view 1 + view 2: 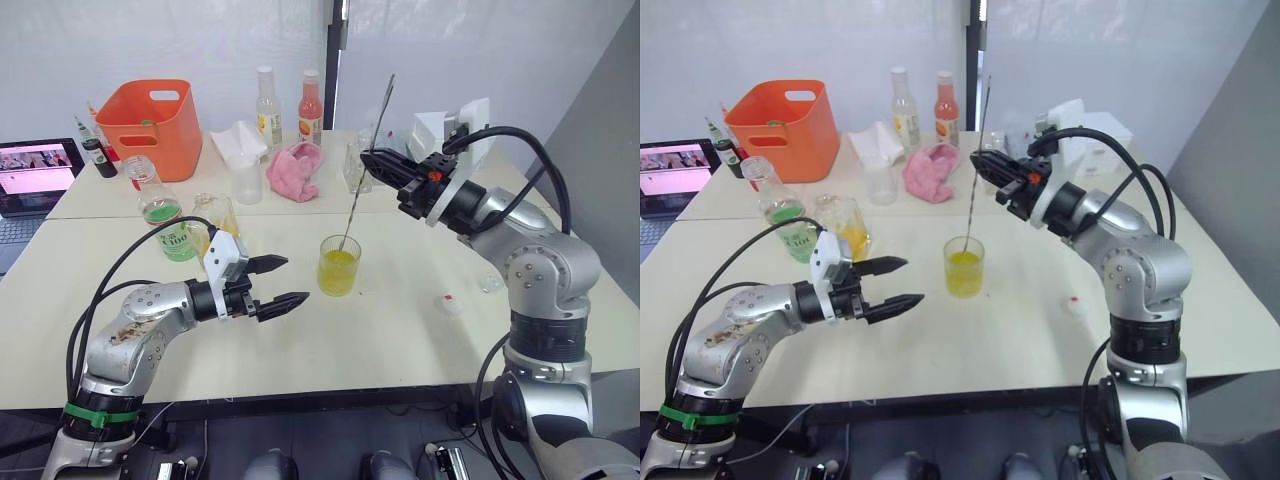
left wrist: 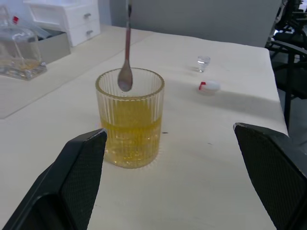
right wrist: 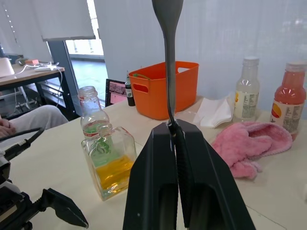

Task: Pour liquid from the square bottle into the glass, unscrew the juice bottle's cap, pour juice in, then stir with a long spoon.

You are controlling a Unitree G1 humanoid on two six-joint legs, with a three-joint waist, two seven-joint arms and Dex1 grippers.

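Observation:
The glass (image 1: 339, 265), part full of yellow liquid, stands mid-table. My right gripper (image 1: 370, 160) is above and behind it, shut on the stem of the long spoon (image 1: 358, 190). The spoon slants down, and its bowl (image 2: 125, 79) hangs inside the glass rim, above the liquid. My left gripper (image 1: 297, 280) is open just left of the glass, its fingers pointing at it. Further left stand the square bottle (image 1: 214, 216) with orange-yellow liquid and the uncapped juice bottle (image 1: 166, 216) with green juice. The white cap (image 1: 452, 303) lies on the table, right of the glass.
At the back are an orange basket (image 1: 150, 125), a white tissue (image 1: 238, 143), a pink cloth (image 1: 298, 168), two tall slim bottles (image 1: 267, 105) and a frosted cup (image 1: 248, 185). A laptop (image 1: 35, 175) sits far left. A small clear glass (image 1: 489, 282) stands near the cap.

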